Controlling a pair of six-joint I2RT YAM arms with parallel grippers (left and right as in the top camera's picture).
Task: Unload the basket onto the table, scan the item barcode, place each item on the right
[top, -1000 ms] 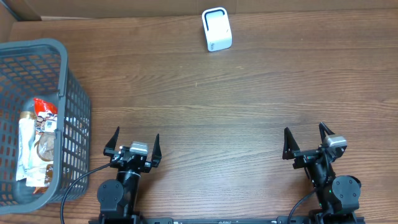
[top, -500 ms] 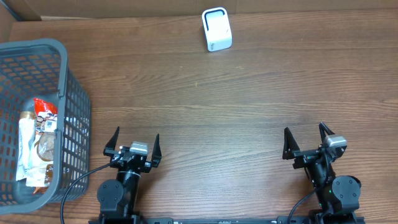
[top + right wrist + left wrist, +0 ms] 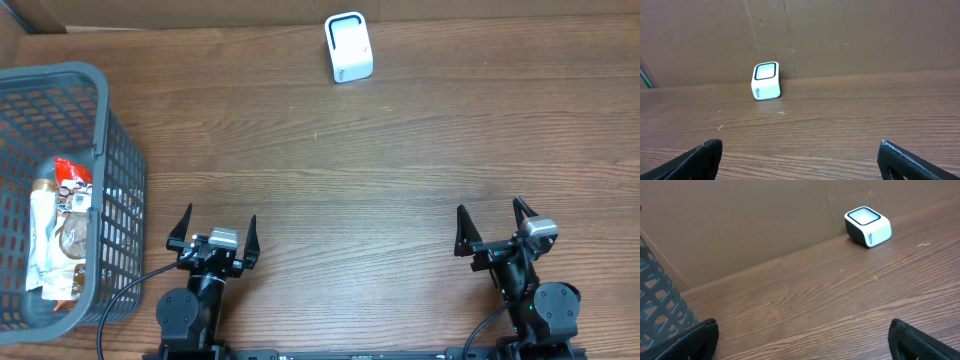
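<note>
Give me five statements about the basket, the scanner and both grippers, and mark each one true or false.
1. The white scanner stands near the far edge of the table. True.
2. The left gripper holds a packet. False: it is open and empty, over bare wood.
3. The snack packets lie inside the grey basket. True.
4. The right gripper is shut. False: its jaws stand wide apart with nothing between them.
5. The basket sits on the robot's right. False: it is at the left side, beside the left gripper.
</note>
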